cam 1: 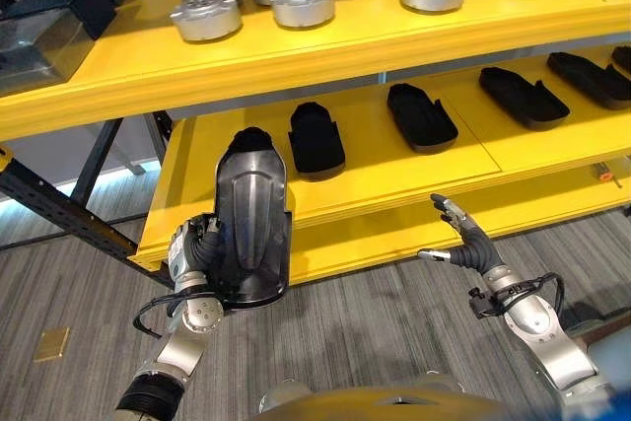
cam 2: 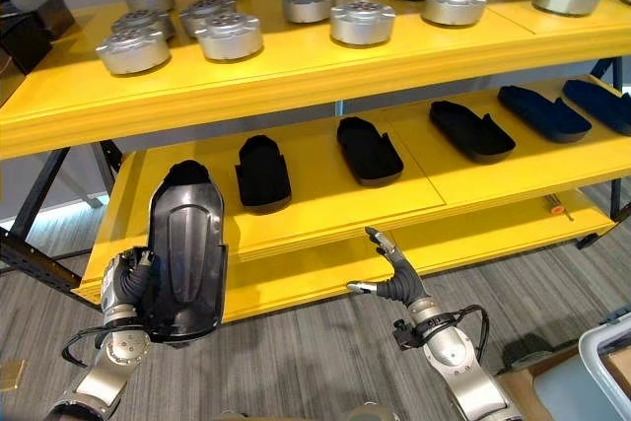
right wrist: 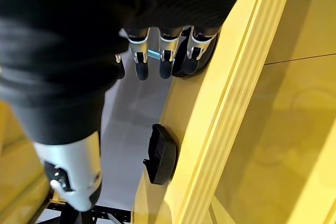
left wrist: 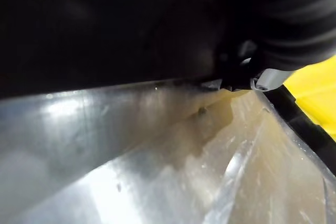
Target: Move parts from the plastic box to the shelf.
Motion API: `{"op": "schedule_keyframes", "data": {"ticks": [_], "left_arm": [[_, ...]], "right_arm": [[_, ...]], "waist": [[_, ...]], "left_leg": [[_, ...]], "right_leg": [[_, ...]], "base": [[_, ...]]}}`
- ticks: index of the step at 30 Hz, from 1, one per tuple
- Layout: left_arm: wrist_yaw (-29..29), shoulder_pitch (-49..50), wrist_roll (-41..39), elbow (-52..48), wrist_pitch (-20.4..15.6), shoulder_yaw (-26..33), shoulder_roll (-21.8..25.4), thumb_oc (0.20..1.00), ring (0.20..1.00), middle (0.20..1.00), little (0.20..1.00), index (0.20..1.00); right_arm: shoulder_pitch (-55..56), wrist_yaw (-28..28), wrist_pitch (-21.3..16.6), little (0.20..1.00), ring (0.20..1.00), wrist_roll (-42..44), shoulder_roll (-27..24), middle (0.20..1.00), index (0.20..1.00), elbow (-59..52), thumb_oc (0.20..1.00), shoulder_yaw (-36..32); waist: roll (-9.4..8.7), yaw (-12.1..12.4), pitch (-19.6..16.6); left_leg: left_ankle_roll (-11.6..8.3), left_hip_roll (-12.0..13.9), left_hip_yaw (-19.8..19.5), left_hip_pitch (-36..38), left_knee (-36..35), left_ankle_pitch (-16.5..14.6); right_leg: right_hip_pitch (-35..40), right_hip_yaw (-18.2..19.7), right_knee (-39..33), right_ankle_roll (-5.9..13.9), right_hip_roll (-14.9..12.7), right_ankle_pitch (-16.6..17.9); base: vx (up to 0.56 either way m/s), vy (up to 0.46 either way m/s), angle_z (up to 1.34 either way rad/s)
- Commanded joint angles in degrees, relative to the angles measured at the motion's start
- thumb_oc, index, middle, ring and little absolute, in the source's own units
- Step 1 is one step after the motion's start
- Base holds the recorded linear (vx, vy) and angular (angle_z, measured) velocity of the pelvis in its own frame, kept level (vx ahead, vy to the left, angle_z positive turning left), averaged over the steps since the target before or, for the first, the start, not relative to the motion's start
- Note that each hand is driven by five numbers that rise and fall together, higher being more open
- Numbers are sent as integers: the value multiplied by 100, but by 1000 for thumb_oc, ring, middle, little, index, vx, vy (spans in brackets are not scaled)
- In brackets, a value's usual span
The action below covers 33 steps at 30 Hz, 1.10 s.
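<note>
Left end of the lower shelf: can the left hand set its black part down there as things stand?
Probably yes. The left hand holds the black part right at the lower shelf edge, and the spot left of the nearest shelved part looks bare.

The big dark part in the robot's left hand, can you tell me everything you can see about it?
The dark part is long and shoe-shaped, glossy dark grey like moulded plastic, with a raised ridge down its middle, a rounded far end and a squarer near end. The left hand grips its lower left edge, holding it tilted up with its face toward the camera. It hangs over the front left corner of the lower yellow shelf, beside a row of matching black parts.
</note>
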Motion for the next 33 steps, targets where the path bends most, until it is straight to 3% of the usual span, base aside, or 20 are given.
{"op": "schedule_keyframes", "data": {"ticks": [1, 4, 6, 11, 12, 13, 14, 16, 18, 19, 21, 25, 28, 33], "left_arm": [[62, 35, 61, -686, -313, 488, 226, 200, 200, 200, 200, 200], [120, 44, 1, -785, -345, 448, 254, 200, 200, 200, 200, 200], [95, -57, -46, -937, -310, 381, 281, 200, 200, 200, 200, 200], [-387, -623, 318, -975, -247, -270, 251, 200, 200, 200, 200, 200], [-484, -709, 382, -965, -250, -403, 238, 200, 200, 200, 200, 200], [-526, -807, 429, -995, -158, -499, 212, 200, 200, 200, 200, 200], [-452, -898, 415, -1000, -7, -572, 175, 200, 200, 200, 200, 200], [-444, -935, 441, -1019, 62, -600, 157, 200, 200, 200, 200, 200], [-324, -997, 526, -983, 104, -711, 149, 200, 200, 200, 200, 200], [-224, -991, 569, -952, 96, -749, 154, 200, 200, 200, 200, 200], [-179, -985, 585, -918, 60, -766, 186, 200, 200, 200, 200, 200], [-179, -763, 583, -913, 24, -637, 173, 200, 200, 200, 200, 200], [-270, -413, 598, -1064, -71, -340, 229, 200, 200, 200, 200, 200], [-304, -273, 652, -1112, -197, -197, 243, 200, 200, 200, 200, 200]], "right_arm": [[-87, 162, -255, 1000, 1000, 147, -5, 1000, 1000, -419, 1000, -106], [-152, 450, -300, 1000, 1000, 239, -4, 1000, 1000, -547, 1000, -34], [-375, 771, -310, 1000, 1000, 311, -1, 1000, 1000, -795, 1000, 107], [-1080, 576, 25, 1000, 1000, 302, 214, 1000, 1000, -1291, 1000, 477], [-1156, 510, 195, 1000, 1000, 400, 252, 1000, 1000, -1350, 1000, 498], [-1176, 579, 205, 1000, 1000, 338, 254, 1000, 1000, -1365, 1000, 497], [-1136, 732, 18, 1000, 1000, 205, 293, 1000, 1000, -1260, 1000, 512], [-1124, 751, -60, 1000, 1000, 95, 309, 1000, 1000, -1207, 1000, 521], [-1184, 733, -123, 1000, 1000, 30, 359, 1000, 1000, -1099, 1000, 576], [-1201, 766, -158, 1000, 1000, 15, 389, 1000, 1000, -1072, 1000, 601], [-1187, 736, -162, 1000, 1000, -46, 390, 1000, 1000, -1087, 1000, 633], [-1184, 826, -42, 1000, 1000, 9, 325, 1000, 1000, -1012, 1000, 603], [-1104, 1017, 53, 1000, 1000, 145, 200, 1000, 1000, -1107, 1000, 481], [-1061, 998, 123, 1000, 1000, 163, 150, 1000, 1000, -1152, 1000, 425]], "waist": [[55, 143, -146], [5, 252, -127], [-34, 396, -70], [-173, 724, -47], [-207, 749, -69], [-214, 683, -39], [-272, 617, 83], [-316, 587, 137], [-363, 483, 260], [-341, 413, 310], [-339, 386, 312], [-328, 503, 223], [-334, 584, 126], [-331, 581, 82]], "left_leg": [[-23, 402, -501, -557, 457, 164], [86, 185, -723, -574, 524, -24], [284, 44, -914, -701, 668, -99], [582, -396, -1239, -848, 715, -252], [680, -548, -1221, -786, 606, -270], [788, -673, -1137, -610, 427, -322], [650, -668, -992, -369, 261, -373], [546, -630, -946, -257, 157, -387], [523, -555, -957, -52, 11, -553], [534, -483, -935, 35, -34, -628], [515, -425, -879, 19, -10, -624], [368, -291, -828, 22, 164, -571], [223, -93, -879, -68, 410, -533], [122, 73, -882, -90, 566, -511]], "right_leg": [[156, -61, 41, -179, 368, -81], [163, 39, 62, -107, 321, -88], [86, 157, 163, -123, 335, -65], [17, 311, 815, 43, 361, -341], [-137, 304, 1170, 148, 302, -225], [-723, 334, 1677, 272, 161, 274], [-823, 154, 677, 233, 71, 685], [-766, 54, -24, 261, -19, 1028], [-1084, 276, -541, 479, -397, 1784], [-1315, 453, -465, 525, -504, 1881], [-1272, 479, -429, 588, -439, 1636], [-818, 204, -594, 484, -221, 1377], [-494, 131, -578, 289, 14, 1016], [-330, 126, -577, 142, 174, 835]], "base": [[156, 285, -9], [140, 242, 2], [136, 291, 23], [124, 286, 37], [91, 378, 32], [131, 151, -1], [128, -29, -26], [124, -203, -26], [120, -266, 20], [86, -221, 22], [87, -163, 16], [207, -218, 11], [285, -224, -6], [169, -128, -17]]}}
